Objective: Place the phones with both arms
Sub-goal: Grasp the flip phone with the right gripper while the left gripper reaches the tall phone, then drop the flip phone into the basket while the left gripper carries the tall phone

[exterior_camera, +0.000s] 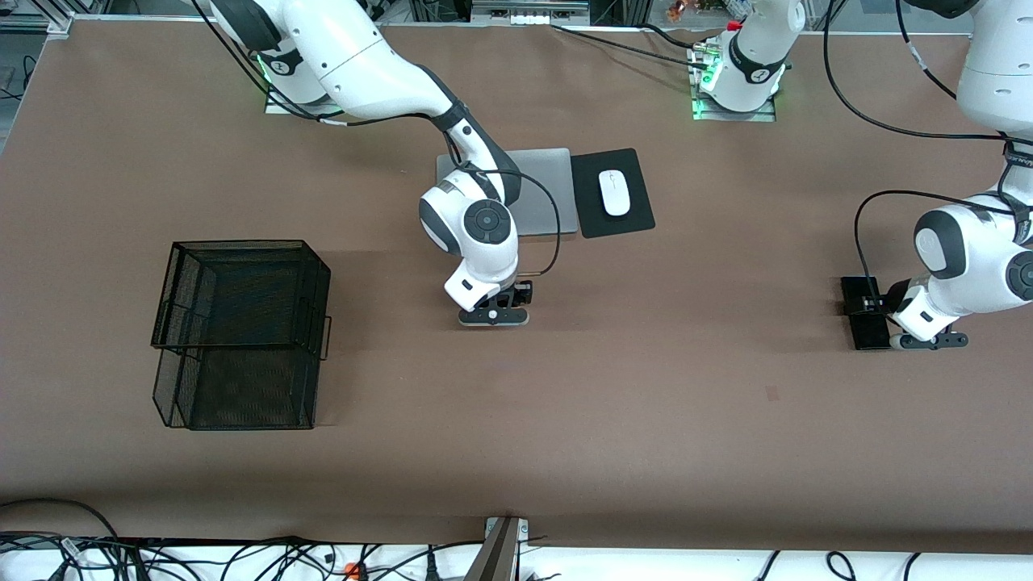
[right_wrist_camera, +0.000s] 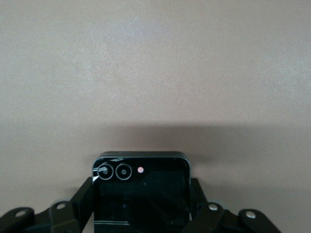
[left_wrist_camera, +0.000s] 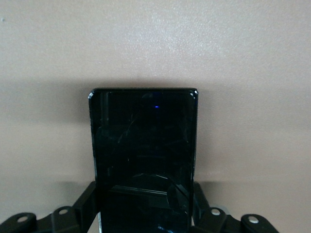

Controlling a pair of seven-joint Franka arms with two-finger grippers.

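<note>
Right tool (exterior_camera: 495,315) low over the middle of the table (exterior_camera: 646,420), pinching a small black flip phone (right_wrist_camera: 141,191); in the right wrist view, fingers (right_wrist_camera: 83,196) pressed against both side edges of that phone, two ringed camera lenses and a small dot along its upper edge. In the front view, flip phone hidden beneath the right tool. Farther from the front camera than the right tool, partly covered by the right arm: a grey laptop (exterior_camera: 541,190), closed and flat. Just beside the laptop toward the left arm's end: a black mouse pad (exterior_camera: 625,222) carrying a white computer mouse (exterior_camera: 614,193). Well apart from the right tool toward the right arm's end: a black wire-mesh basket (exterior_camera: 242,331) in two stacked tiers.

Left tool (exterior_camera: 928,339) down at the left arm's end of the table, clamped on a long slim black phone (left_wrist_camera: 144,150); in the left wrist view, fingers (left_wrist_camera: 85,204) touching both long edges, glossy screen facing up, a tiny blue dot near its top. In the front view, slim phone (exterior_camera: 862,315) lying flat on the table, jutting out from under the left tool toward the table's middle.
</note>
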